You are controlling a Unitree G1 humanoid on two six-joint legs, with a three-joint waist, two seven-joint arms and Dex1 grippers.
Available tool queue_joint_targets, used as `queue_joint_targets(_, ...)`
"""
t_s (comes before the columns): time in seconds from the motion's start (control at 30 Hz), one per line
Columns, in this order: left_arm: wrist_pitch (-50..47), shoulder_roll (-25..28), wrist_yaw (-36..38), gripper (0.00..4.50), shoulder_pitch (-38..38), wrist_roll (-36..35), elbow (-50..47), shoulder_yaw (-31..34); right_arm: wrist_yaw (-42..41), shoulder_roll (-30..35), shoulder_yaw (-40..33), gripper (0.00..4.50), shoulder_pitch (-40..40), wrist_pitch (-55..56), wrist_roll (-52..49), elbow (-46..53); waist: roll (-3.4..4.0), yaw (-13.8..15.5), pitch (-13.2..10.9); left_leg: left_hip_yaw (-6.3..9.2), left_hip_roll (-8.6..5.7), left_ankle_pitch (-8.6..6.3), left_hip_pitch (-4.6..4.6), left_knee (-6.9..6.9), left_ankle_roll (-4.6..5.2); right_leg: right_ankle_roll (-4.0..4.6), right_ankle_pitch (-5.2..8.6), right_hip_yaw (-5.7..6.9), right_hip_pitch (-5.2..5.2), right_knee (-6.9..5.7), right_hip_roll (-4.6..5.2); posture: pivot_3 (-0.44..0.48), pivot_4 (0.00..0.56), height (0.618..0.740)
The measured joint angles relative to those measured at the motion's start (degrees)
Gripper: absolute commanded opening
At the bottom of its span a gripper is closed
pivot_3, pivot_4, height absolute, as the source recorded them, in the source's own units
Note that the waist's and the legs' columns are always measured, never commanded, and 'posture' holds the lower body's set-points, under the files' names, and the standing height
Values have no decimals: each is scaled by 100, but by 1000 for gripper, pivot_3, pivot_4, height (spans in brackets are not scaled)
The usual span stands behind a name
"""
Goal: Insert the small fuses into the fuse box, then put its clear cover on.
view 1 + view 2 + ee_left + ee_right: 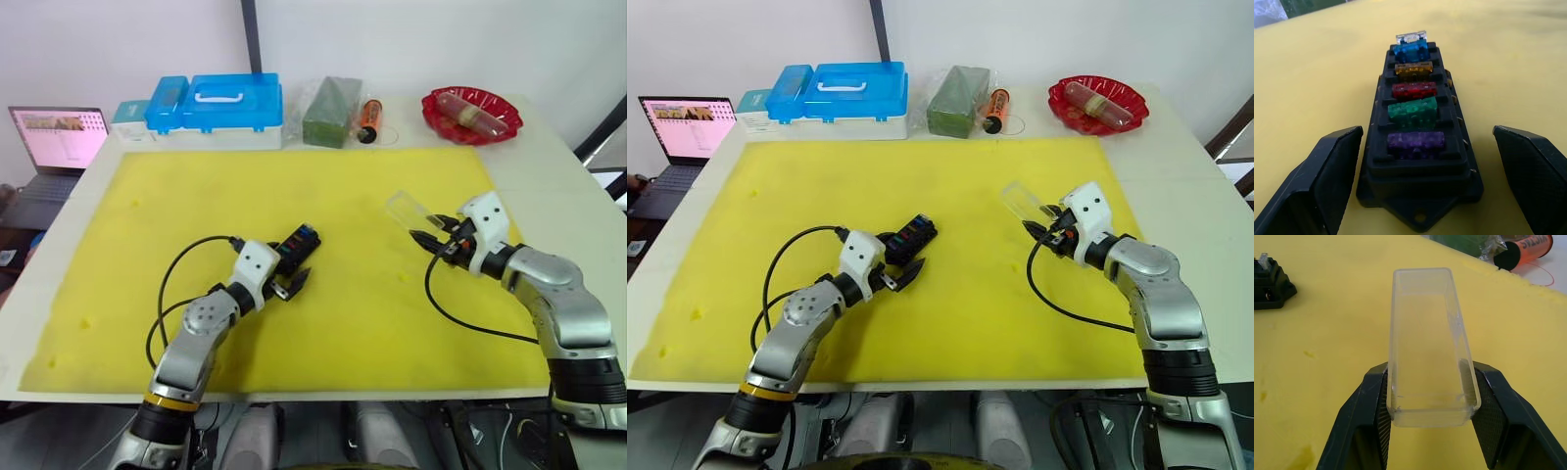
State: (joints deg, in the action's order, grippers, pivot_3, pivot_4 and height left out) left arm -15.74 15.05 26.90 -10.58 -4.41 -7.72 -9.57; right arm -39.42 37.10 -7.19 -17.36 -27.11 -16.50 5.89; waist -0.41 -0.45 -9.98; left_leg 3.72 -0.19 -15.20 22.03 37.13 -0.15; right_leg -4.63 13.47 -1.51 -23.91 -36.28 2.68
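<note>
Cover (1430, 342) clamped at one short end between the right gripper's (432, 239) fingers, held above the yellow mat (294, 196). The fuse box (1418, 127), its slots filled with fuses (1413, 112), lies on the mat well to that gripper's left, long axis running away between the left gripper's (291, 282) spread fingers.

It looked like a lab or work room. A white table (549, 166) held a yellow foam mat (323, 196), a blue storage case (230, 103) and a red bowl (472, 115). A laptop (57, 142) sat beside it.
</note>
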Motion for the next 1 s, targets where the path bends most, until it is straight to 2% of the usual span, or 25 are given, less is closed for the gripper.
queue_joint_targets(0.07, -25, -20, -26, 4500, -98, 41, 75, -45, 0, 0, 0, 1890, -1, 0, 0, 0, 0, 2, 0, 1, 0, 0, -3, 1, 0, 0, 0, 0, 6, 4, 0, 0, 150, 740)
queue_joint_targets(0.1, -43, -30, -46, 4316, -130, 65, 87, -61, 0, 0, 0, 1890, -1, 0, 1, 0, 0, -2, 0, 1, 0, 0, -5, 0, 0, 0, 0, 0, 9, 5, 0, 0, 150, 740)
queue_joint_targets(0.17, -83, -38, -65, 3927, -145, 112, 87, -78, 1, 0, 0, 1890, -1, 1, 1, 0, 0, -10, 0, 1, 0, 0, -14, -2, 0, -1, 0, 0, 16, 5, 0, 0, 150, 740)
queue_joint_targets(0.27, -124, -32, -89, 2906, -140, 145, 85, -80, 3, 0, 0, 1890, 0, 1, 1, 0, 0, -15, 0, 0, 0, 0, -42, -10, 0, 0, 2, 0, 39, 8, 0, 0, 150, 740)
queue_joint_targets(0.3, -128, -22, -89, 2782, -131, 146, 83, -79, 4, 0, 0, 1890, 0, 2, 1, 0, -1, -16, 0, 0, 0, -1, -53, -12, 0, -1, 3, 0, 49, 9, 0, 0, 150, 740)
queue_joint_targets(0.43, -97, 131, 29, 2795, -135, 134, 63, -69, 13, -1, 0, 1890, 1, 10, 3, 0, -1, -32, -1, 0, 2, -1, -57, -14, 1, -1, 4, 0, 50, 8, -1, 0, 150, 740)
queue_joint_targets(0.53, 106, 468, 431, 2795, -232, 28, 162, -35, 6, -1, 0, 1890, 22, 48, 5, 3, 0, -35, -1, 0, 3, -1, -58, -15, 1, 0, 5, 0, 50, 8, -3, 0, 150, 740)
queue_joint_targets(0.63, 362, 849, 1316, 2795, -547, -359, 522, 28, -90, 3, 3, 1890, 27, 71, -2, 8, -1, -27, -2, -2, 2, -1, -54, -13, 1, 18, 15, 0, 49, 10, -2, 0, 150, 740)
queue_joint_targets(0.7, 693, 1184, 2305, 2795, -825, -679, 817, 18, -253, 63, 36, 1890, -14, 119, -2, 8, 1, -18, -4, -4, 2, -1, -52, -14, 1, 19, 17, 1, 49, 14, -1, 0, 150, 740)
queue_joint_targets(0.8, 1046, 1378, 3357, 2795, -1174, -952, 1154, -77, -499, 240, 84, 1890, -155, 128, -14, 12, 1, -16, -5, -6, 1, -1, -51, -13, 1, 19, 17, 0, 50, 18, 1, 0, 150, 740)
queue_joint_targets(0.87, 1424, 1377, 4195, 2795, -1501, -1093, 1575, -205, -846, 437, 190, 1890, -291, 126, -72, 31, 1, -16, -5, -7, 1, -1, -51, -12, 1, 20, 17, 0, 50, 19, 1, 0, 150, 740)
queue_joint_targets(1.0, 2252, 1035, 4904, 2795, -2082, -997, 2712, -393, -1555, 701, 511, 1890, -566, 59, -264, 193, 0, -22, -5, -6, 1, -1, -51, -12, 1, 18, 16, 1, 50, 19, 0, 0, 150, 740)
